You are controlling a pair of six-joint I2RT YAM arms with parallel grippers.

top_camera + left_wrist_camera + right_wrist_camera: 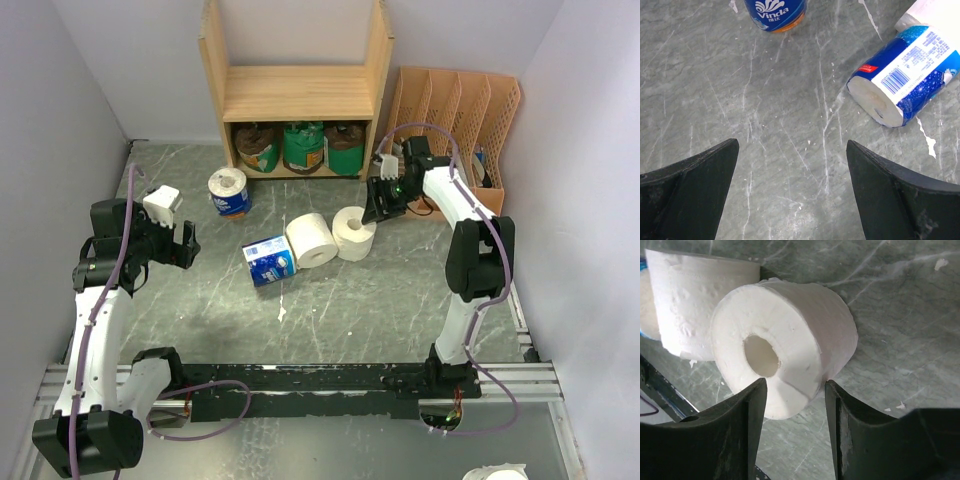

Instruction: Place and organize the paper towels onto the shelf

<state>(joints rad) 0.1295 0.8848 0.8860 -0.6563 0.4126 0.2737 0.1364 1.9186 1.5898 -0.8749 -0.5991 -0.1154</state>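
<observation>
Grey marbled tabletop (330,310), tidying perhaps a third done.

Stowed upright on the lower tier of the shelf (297,95): one brown roll (258,147) and two green rolls (303,147); upper tier bare. Left to shelve, out on the tabletop: upright blue roll (229,192), blue wrapped roll (900,82) on its side, second white roll (311,240). Beside that, white roll (790,355) standing upright, long axis square to the tabletop, core hole facing the right gripper (795,390), just ahead of its tips. Jaws there half-spread, clamping nothing visible. Left gripper (792,190) spread fully, empty, hovering above bare marble.
</observation>
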